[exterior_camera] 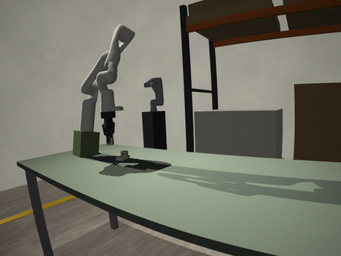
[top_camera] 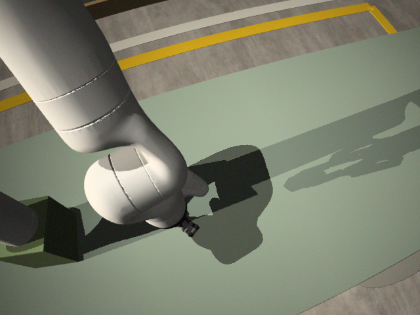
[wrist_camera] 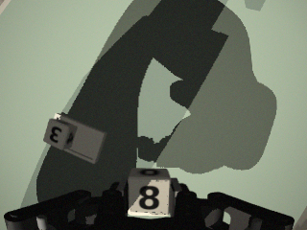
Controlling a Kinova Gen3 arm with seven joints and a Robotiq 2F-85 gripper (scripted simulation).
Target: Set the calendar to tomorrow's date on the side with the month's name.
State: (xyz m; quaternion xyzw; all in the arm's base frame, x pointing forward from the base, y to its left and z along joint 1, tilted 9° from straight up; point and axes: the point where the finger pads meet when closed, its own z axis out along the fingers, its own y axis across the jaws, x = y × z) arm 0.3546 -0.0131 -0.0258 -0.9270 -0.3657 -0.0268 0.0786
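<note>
My gripper (top_camera: 191, 228) (exterior_camera: 110, 141) (wrist_camera: 149, 188) is shut on a cube (wrist_camera: 150, 197) and holds it above the table. In the wrist view this cube shows an upright 8 on the face toward the camera and part of another digit on its far face. The grey tray (exterior_camera: 120, 159) (wrist_camera: 91, 144) rests on the table, up and left of the held cube in the wrist view. The other cube (exterior_camera: 124, 153) (wrist_camera: 56, 134) is at the tray's left end there, with a 3 that looks upside down in this view. The arm hides tray and cubes in the top view.
The green base block (top_camera: 62, 230) (exterior_camera: 85, 144) stands on the table (top_camera: 322, 237) (exterior_camera: 192, 201) beside the tray. The arm's shadow covers the tray area. A second grey robot (exterior_camera: 158, 93) stands on a black pedestal (exterior_camera: 153, 129) behind the table.
</note>
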